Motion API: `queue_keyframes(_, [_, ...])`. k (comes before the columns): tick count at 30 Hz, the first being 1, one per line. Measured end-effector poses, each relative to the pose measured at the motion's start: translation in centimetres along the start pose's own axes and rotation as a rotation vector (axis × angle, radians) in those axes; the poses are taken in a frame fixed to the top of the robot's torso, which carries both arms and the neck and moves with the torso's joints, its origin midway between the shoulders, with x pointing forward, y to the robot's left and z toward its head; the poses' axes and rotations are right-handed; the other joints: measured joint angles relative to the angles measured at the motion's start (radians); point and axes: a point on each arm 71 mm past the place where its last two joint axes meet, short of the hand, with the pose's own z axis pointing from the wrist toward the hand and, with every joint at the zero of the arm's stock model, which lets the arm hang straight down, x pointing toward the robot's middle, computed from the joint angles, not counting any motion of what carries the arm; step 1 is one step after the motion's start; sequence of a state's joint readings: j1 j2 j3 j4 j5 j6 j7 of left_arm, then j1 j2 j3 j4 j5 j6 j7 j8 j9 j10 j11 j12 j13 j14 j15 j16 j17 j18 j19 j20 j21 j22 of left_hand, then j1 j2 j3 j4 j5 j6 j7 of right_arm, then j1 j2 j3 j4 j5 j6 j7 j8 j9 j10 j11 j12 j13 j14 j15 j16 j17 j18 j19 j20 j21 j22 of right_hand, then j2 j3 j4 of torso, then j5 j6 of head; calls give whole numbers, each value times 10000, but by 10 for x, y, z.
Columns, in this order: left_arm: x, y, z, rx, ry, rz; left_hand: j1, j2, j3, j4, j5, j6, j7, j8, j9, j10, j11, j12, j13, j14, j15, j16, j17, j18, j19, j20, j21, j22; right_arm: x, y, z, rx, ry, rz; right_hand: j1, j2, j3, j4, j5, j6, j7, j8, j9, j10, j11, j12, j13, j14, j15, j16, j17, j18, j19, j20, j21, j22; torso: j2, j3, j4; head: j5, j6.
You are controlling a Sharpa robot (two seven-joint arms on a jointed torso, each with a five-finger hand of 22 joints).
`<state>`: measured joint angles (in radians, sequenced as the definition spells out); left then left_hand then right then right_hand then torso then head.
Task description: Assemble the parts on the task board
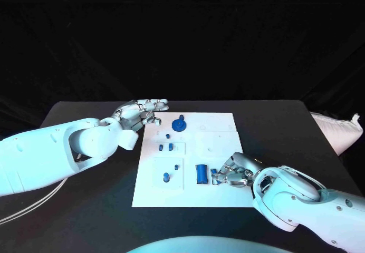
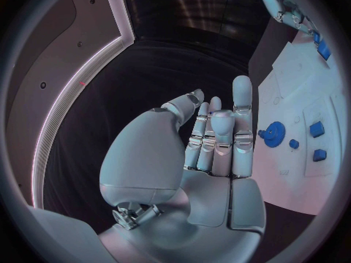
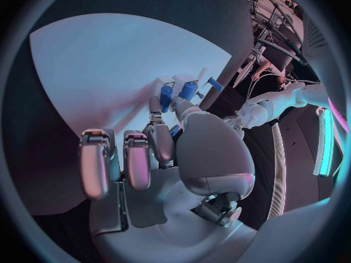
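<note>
Small blue part (image 1: 214, 172) at right hand's (image 1: 232, 174) fingertips.

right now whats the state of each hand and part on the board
left hand: open, fingers straight, holding nothing, at the task board's far left corner
right hand: fingers curled beside the blue cylinder, hold unclear
blue cylinder: lying flat on the board
blue gear: flat on the board, untouched

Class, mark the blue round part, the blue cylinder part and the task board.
blue round part (image 1: 179, 125), head view, middle of its disc.
blue cylinder part (image 1: 201, 173), head view, middle of its body.
task board (image 1: 220, 126), head view, bare white area near its far right corner.
</note>
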<state>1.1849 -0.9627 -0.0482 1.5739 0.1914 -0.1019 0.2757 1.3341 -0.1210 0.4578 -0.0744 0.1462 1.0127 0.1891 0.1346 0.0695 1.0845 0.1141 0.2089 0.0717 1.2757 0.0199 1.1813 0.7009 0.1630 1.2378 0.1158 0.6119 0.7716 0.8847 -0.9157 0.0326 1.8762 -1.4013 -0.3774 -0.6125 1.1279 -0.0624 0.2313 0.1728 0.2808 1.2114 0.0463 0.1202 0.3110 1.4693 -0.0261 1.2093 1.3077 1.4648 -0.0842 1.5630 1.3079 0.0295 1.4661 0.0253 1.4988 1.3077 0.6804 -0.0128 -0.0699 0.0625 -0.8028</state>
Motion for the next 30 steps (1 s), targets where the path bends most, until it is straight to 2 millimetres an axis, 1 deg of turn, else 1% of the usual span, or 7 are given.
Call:
queue_keyframes(7, [0,0,0,-6,6,-2,0,0,-29,-29,0,0,0,0,0,0,0,0,0,-34,33,0,-18,0,0,0,0,0,1,0,1,-20,12,-124,-518,19,-631,462,-298,80,-50,88,150,-7,-7,-52,-1,37,-37,38,-1,1,0,-74,0,-1,0,1,4,-13,17])
queue_keyframes(12, [0,0,0,-10,6,-2,0,0,-29,-29,0,0,0,0,0,0,0,0,0,-34,33,0,-18,0,0,0,0,1,1,0,1,-43,-19,-188,-595,45,-1020,690,-298,195,-88,226,280,-43,-43,444,-1,0,-73,38,-1,1,0,-74,0,-2,0,1,5,-8,18])
queue_keyframes(15, [0,0,0,-15,8,-2,0,0,-29,-29,0,0,0,0,0,0,0,4,0,-34,33,0,-28,-1,0,0,0,1,0,1,1,-63,-42,-223,-650,-6,-1361,862,-468,196,-88,263,354,-43,-43,444,-1,20,-93,38,-2,2,1,-125,0,-2,0,1,5,-5,18])
queue_keyframes(20, [0,0,0,-24,11,-3,0,0,-29,-29,0,0,0,0,0,0,0,41,0,-34,34,0,-50,-1,0,0,0,1,0,2,0,-114,-79,-254,-811,78,-1824,1154,-720,196,-88,342,471,-22,-64,506,-1,36,-108,38,-2,1,1,-147,38,-2,-1,2,0,0,18])
queue_keyframes(23, [0,0,0,-29,13,-4,0,0,-29,-29,0,0,0,0,0,0,0,41,0,-34,33,0,-50,0,0,0,0,1,0,3,-1,-154,-117,-263,-879,146,-1917,1191,-720,196,-89,342,492,-6,-79,506,-2,36,-109,38,-3,1,1,-147,38,-3,-1,6,-2,1,18])
queue_keyframes(27, [0,0,0,-32,15,-4,0,0,-29,-29,0,0,0,0,0,0,0,41,0,-33,33,0,-50,-1,0,0,0,2,-2,1,-3,-154,-198,-273,-856,194,-2043,1068,-720,197,-90,342,542,-6,-79,506,-2,36,-108,37,-3,1,1,-147,38,-3,-6,10,-2,0,22])
queue_keyframes(30, [0,0,0,-34,15,-5,0,0,-28,-29,0,0,-1,0,0,0,0,41,0,-34,33,0,-73,-1,0,0,0,2,-4,-2,-5,-136,-283,-247,-367,221,-2192,922,-743,130,-97,342,583,-7,-79,370,0,36,-108,37,-3,1,0,-146,38,-3,-6,12,-2,-12,47])
